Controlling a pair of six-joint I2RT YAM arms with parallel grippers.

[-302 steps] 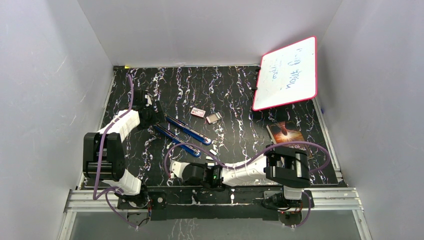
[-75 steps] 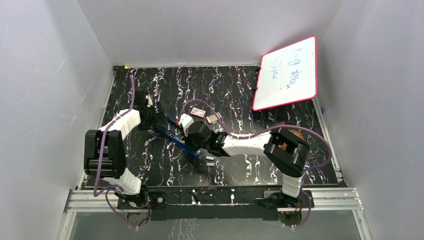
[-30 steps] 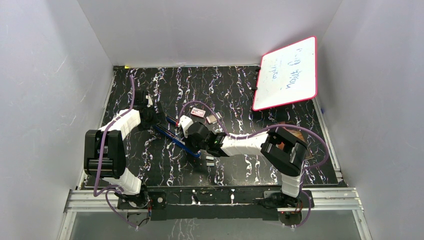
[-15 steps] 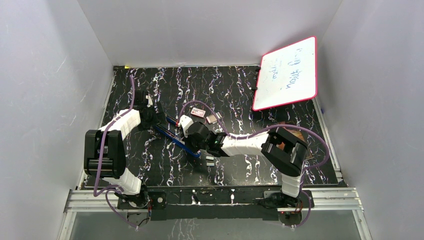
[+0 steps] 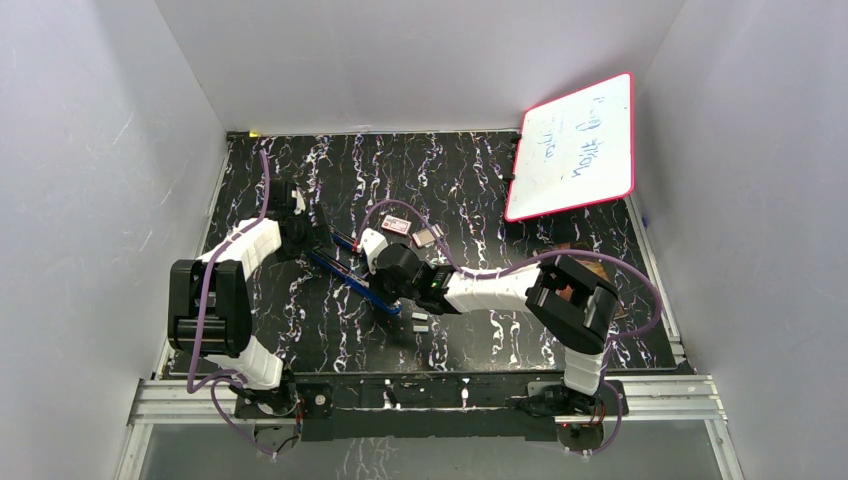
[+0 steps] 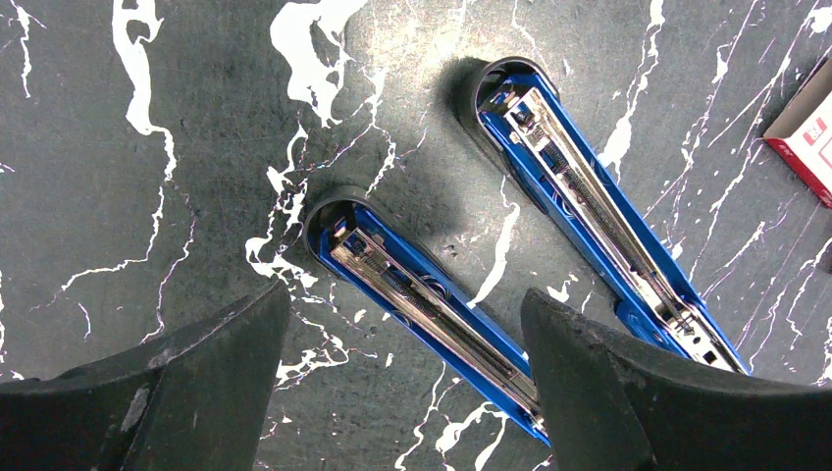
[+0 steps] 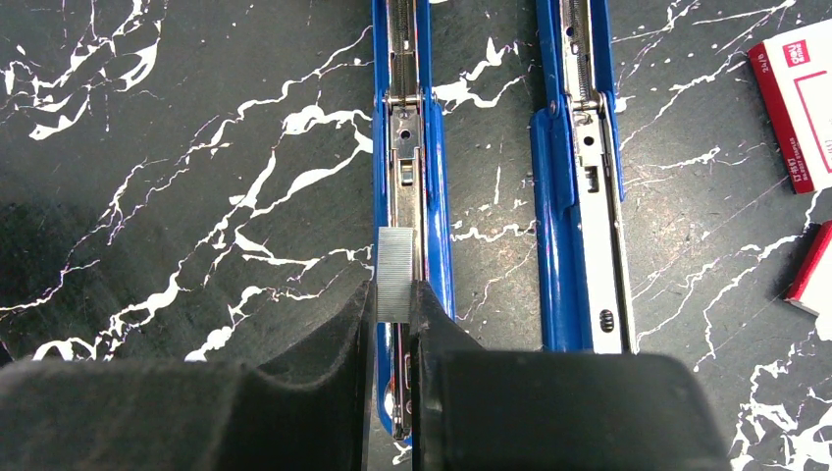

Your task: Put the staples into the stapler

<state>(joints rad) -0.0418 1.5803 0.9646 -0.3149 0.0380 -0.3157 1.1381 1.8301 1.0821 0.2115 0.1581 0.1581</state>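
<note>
Two blue staplers lie open on the black marbled table, side by side (image 7: 407, 147) (image 7: 579, 196). My right gripper (image 7: 394, 294) is shut on a short silvery strip of staples (image 7: 395, 260), held just above the left stapler's metal rail. From above, this gripper (image 5: 378, 262) sits over the staplers' middle. My left gripper (image 6: 404, 292) is open over the rounded ends of the staplers (image 6: 338, 211), one finger (image 6: 196, 373) on each side, touching nothing. It is at the staplers' far-left end (image 5: 305, 235).
A red-and-white box (image 5: 396, 226) (image 7: 800, 108) and a small open box (image 5: 427, 236) lie just beyond the staplers. A small pale piece (image 5: 420, 320) lies nearer the front. A red-framed whiteboard (image 5: 575, 148) leans at the back right, with a book (image 5: 578, 258) under the right arm.
Ten seconds ago the right arm lay along the near edge; it now reaches over the staplers with the staples. Over the last second nothing has visibly moved.
</note>
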